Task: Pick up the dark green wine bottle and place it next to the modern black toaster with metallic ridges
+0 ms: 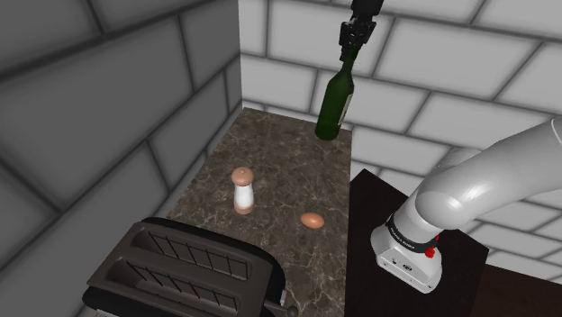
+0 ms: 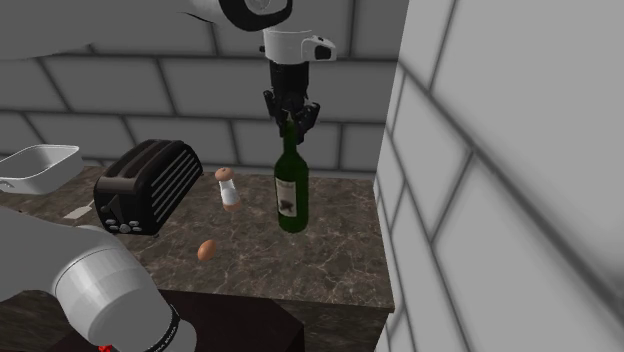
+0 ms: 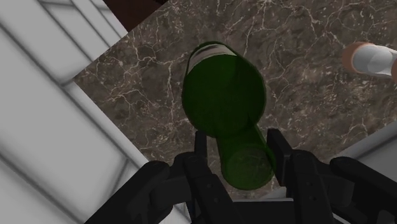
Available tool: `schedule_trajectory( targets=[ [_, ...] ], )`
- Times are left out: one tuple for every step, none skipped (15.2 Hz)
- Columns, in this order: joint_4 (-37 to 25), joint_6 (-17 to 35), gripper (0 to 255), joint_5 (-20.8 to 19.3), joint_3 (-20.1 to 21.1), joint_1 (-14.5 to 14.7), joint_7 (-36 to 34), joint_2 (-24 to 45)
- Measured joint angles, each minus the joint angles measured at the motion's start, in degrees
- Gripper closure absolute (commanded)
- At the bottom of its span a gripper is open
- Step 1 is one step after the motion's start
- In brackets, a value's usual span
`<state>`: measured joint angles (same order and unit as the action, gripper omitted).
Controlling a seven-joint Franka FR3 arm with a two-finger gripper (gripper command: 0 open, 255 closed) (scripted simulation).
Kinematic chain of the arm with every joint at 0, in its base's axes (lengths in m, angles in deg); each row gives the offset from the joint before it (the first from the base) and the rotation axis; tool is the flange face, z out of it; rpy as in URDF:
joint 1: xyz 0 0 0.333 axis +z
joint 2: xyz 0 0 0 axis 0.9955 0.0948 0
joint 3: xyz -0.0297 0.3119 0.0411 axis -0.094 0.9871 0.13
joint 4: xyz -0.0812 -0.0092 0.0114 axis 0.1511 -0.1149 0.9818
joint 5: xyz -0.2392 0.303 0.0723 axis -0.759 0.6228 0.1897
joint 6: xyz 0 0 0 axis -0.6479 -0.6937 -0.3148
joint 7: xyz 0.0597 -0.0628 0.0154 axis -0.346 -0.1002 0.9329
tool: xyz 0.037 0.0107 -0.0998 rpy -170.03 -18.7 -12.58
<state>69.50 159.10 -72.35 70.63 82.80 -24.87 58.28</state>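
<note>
Grey and white block walls (image 1: 90,117), meeting in a corner — dark brown veined stone countertop (image 1: 279,171) below

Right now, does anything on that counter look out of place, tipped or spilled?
Only the egg: it lies bare and loose on the dark veined counter, between the shaker and the counter's edge, where it could roll. The bottle, shaker and toaster stand upright; nothing is spilled.

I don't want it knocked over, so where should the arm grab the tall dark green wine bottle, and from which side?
Take the dark green wine bottle by its slim neck, coming straight down from above. It stands roughly upright, its body looks too wide to clasp, and the white block wall close behind crowds a side approach. The black gripper hangs right at the neck.
</note>
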Motion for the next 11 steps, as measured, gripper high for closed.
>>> schedule_trajectory(
  targets=[
    [-0.8, -0.7, 255, 0.0, 0.0, 0.0, -0.1, 0.1],
    [-1.8, -1.5, 255, 0.1, 0.1, 0.1, -0.1, 0.4],
    [-2.8, -2.2, 255, 0.1, 0.1, 0.1, -0.1, 0.5],
    [-3.7, -2.9, 255, 0.2, 0.1, 0.1, -0.1, 0.7],
    [-4.6, -3.7, 255, 0.2, 0.2, 0.2, -0.2, 0.9],
    [-5.8, -4.5, 255, 0.3, 0.1, 0.2, -0.1, 1.3],
    [-7.0, -5.3, 255, 0.3, 0.1, 0.2, -0.1, 1.7],
    [-8.1, -6.1, 255, 0.4, 0.1, 0.3, -0.1, 2.0],
    [-9.2, -6.9, 255, 0.4, 0.1, 0.3, -0.1, 2.3],
    [-10.3, -7.7, 255, 0.5, 0.1, 0.3, -0.1, 2.6],
    [-11.0, -8.4, 255, 0.5, 0.1, 0.3, -0.1, 2.7]
  ],
)
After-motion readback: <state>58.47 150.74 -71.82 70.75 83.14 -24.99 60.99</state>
